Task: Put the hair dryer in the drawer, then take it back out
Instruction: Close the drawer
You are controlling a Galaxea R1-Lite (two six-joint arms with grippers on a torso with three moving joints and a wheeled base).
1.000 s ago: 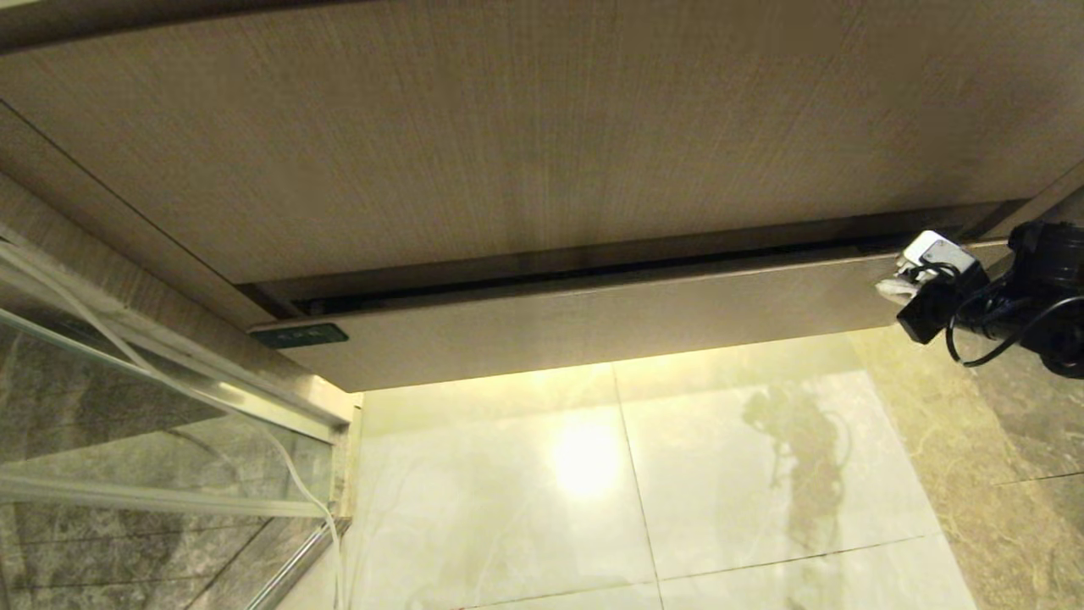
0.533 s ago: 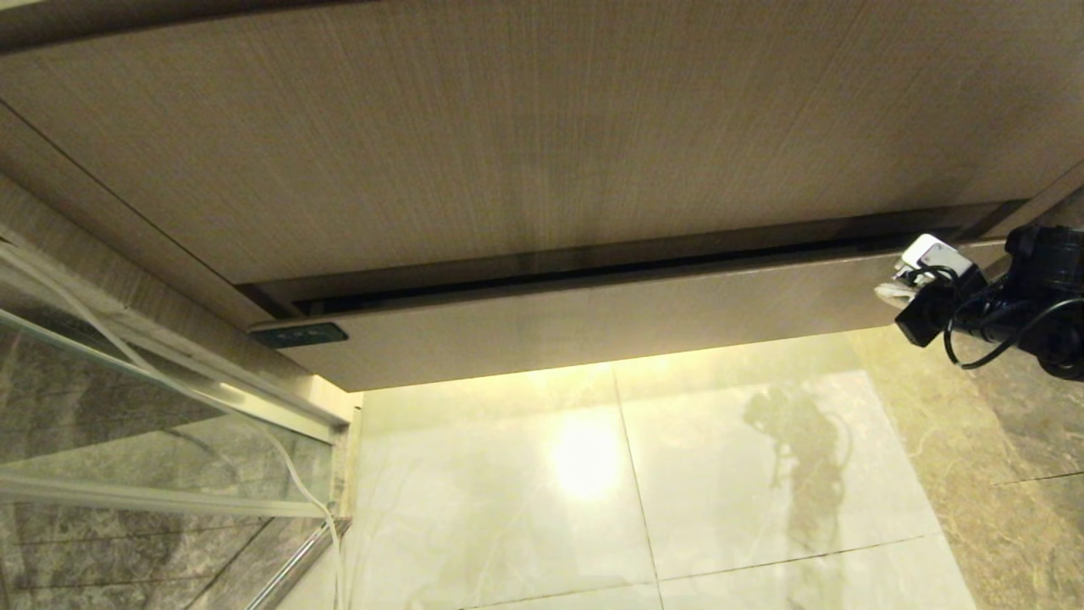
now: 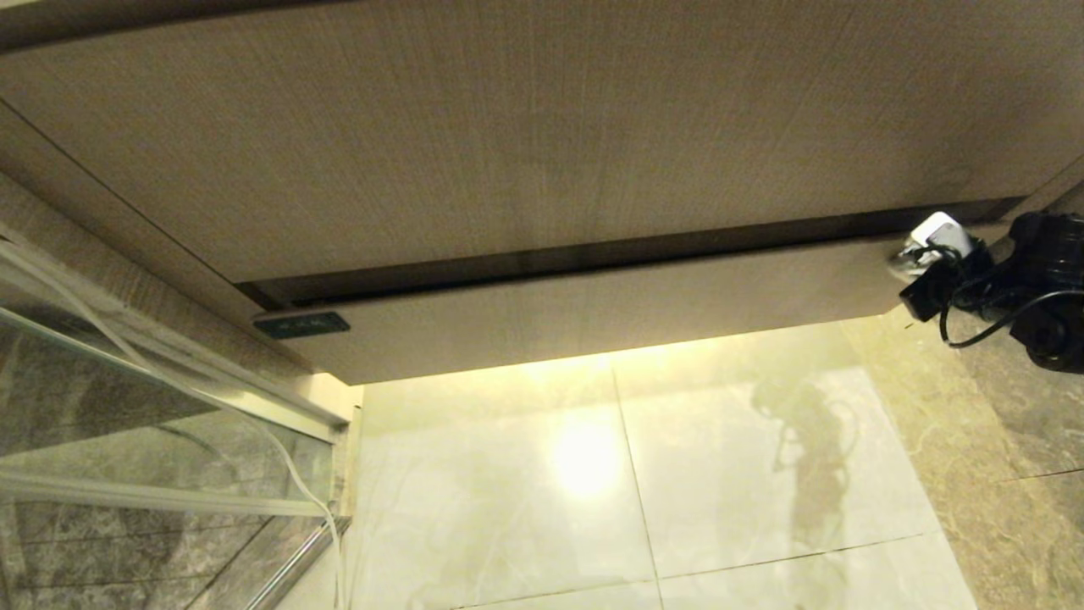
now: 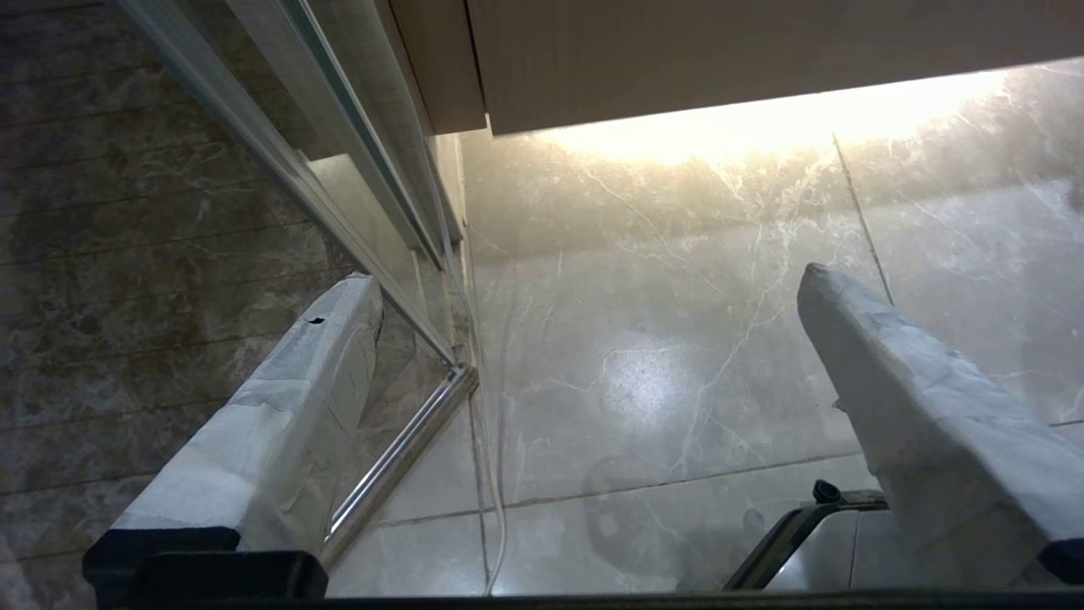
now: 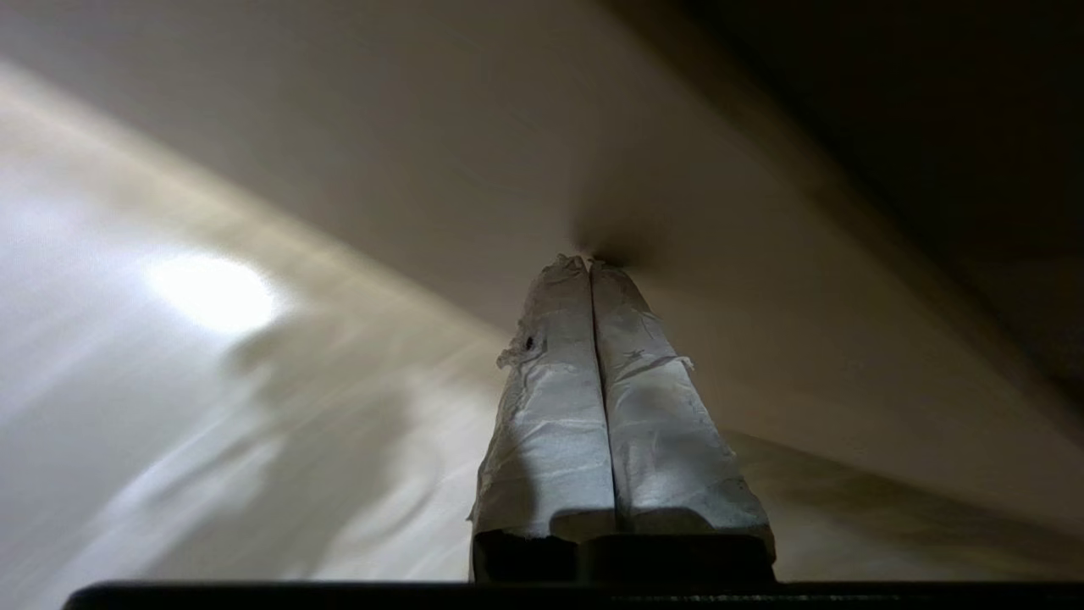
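Right gripper (image 3: 910, 261) at the right end of the drawer (image 3: 593, 313) front, fingers (image 5: 584, 339) pressed together, holding nothing, tips touching the panel — drawer nearly flush under the taller panel (image 3: 525, 135). Hair dryer not visible, presumably inside. Best push square and level to seat it; left gripper (image 4: 584, 356) hangs over the floor (image 3: 635, 474), fingers apart.

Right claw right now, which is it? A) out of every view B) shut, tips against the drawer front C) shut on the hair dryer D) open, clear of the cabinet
B: in the right wrist view the right claw has its fingers pressed together, empty, tips touching the drawer front.
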